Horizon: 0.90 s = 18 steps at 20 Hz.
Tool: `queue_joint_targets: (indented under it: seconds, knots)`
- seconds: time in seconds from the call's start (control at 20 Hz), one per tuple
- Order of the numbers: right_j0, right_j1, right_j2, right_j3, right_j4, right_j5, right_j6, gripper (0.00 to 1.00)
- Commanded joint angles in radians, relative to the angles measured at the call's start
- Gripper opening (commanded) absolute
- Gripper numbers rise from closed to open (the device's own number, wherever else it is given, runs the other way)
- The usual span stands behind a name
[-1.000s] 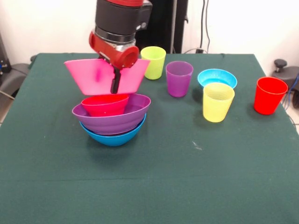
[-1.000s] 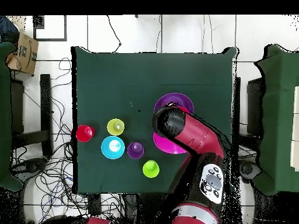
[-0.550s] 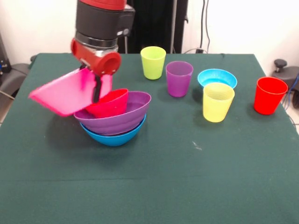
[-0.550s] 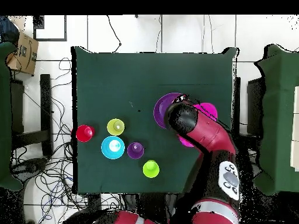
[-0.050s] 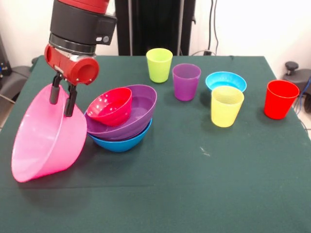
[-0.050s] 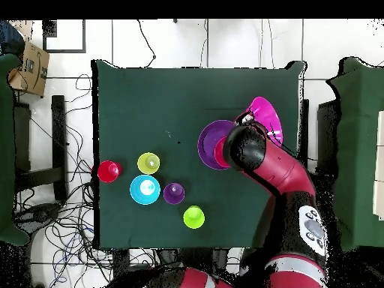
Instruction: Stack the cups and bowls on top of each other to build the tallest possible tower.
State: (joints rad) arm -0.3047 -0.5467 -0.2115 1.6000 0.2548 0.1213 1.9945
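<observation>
We've got the tower [image 5: 119, 124] left of table center: blue bowl [image 5: 119, 141], purple bowl [image 5: 127, 118], red bowl [image 5: 110, 106] tipped inside. Gripper [image 5: 62, 95] pinches the big pink bowl's [image 5: 43, 138] rim, bowl tilted and leaning beside the tower. We can't read any labels.

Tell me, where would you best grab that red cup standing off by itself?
Probably by its rim, coming straight down from above. The red cup stands upright, mouth open upward, with bare table around it, and its thin wall suits one finger inside and one outside.
</observation>
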Motion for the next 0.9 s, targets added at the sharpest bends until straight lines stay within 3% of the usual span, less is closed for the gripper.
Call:
queue_joint_targets:
  seconds: [0.05, 0.55, 0.9]
  knots:
    - [0.042, 0.018, 0.112, -0.039, -0.035, 0.024, 0.084, 1.00]
    - [-0.020, 0.031, 0.134, -0.044, -0.068, 0.010, 0.041, 1.00]
    - [-0.095, 0.045, 0.208, -0.033, -0.136, -0.035, -0.007, 1.00]
